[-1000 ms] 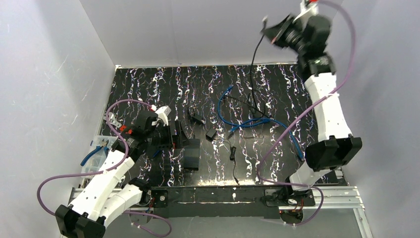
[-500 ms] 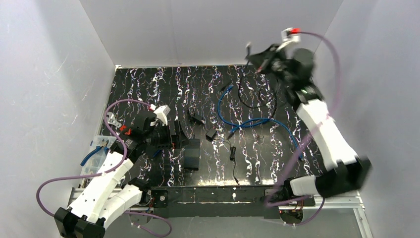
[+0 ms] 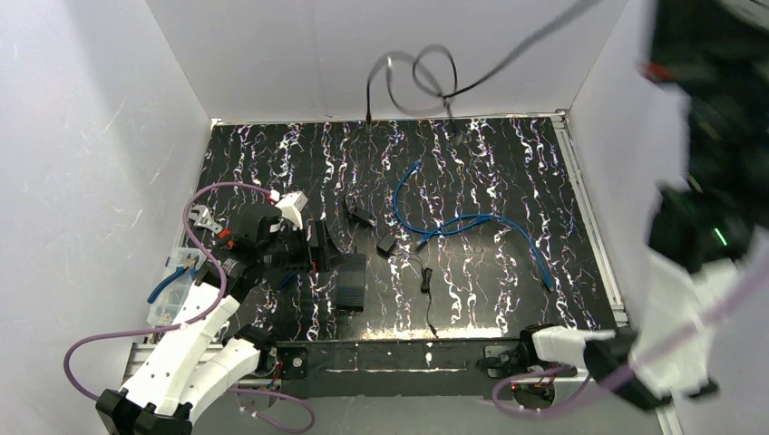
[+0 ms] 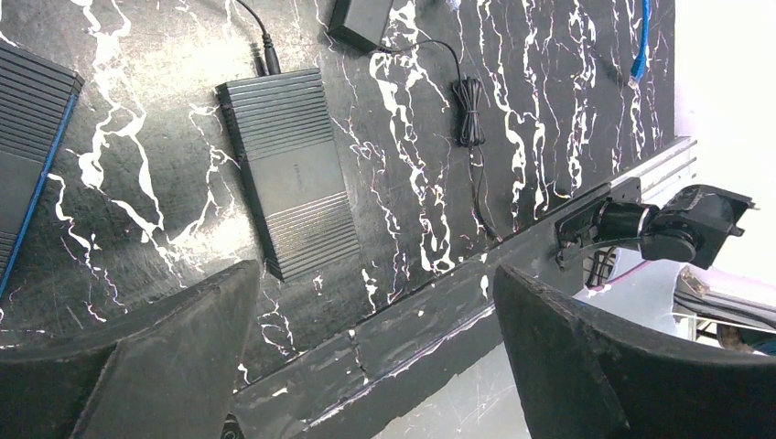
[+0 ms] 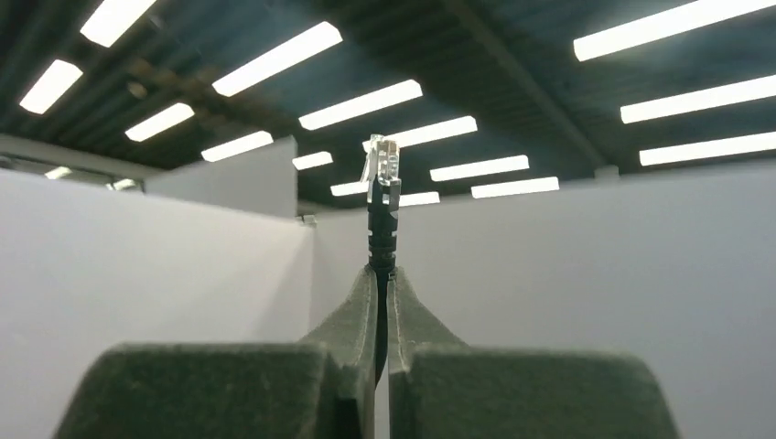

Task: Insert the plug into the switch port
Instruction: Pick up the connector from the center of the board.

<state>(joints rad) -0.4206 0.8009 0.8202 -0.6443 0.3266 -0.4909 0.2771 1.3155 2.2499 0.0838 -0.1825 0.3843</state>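
Plug [image 5: 382,163] is up in the air, nowhere near the table [image 3: 562,227]. In the right wrist view it sits dead centre with its long axis vertical, the clear tip aimed straight up at the ceiling lights and the black boot underneath. The right pincer [image 5: 382,274] is squeezed tight on the black cable right below that boot, with no gap showing between the two pads.

From the top camera the right arm is just a big blurry mass on the right side of the frame. The black cable [image 3: 419,74] curls in loops across the upper middle and one end hangs down by the table's far edge.

The left pincer [image 4: 373,274] is spread wide with nothing in it, parked above a black ribbed box [image 4: 288,169] lying flat at lower left of the table. I honestly can't tell if that's the switch, and no port is visible.

For containers, there's a clear plastic tub [image 3: 172,304] at the left edge with blue-handled pliers [image 3: 170,282] lying across the top of it. A blue cable [image 3: 472,222] snakes over the middle of the table.
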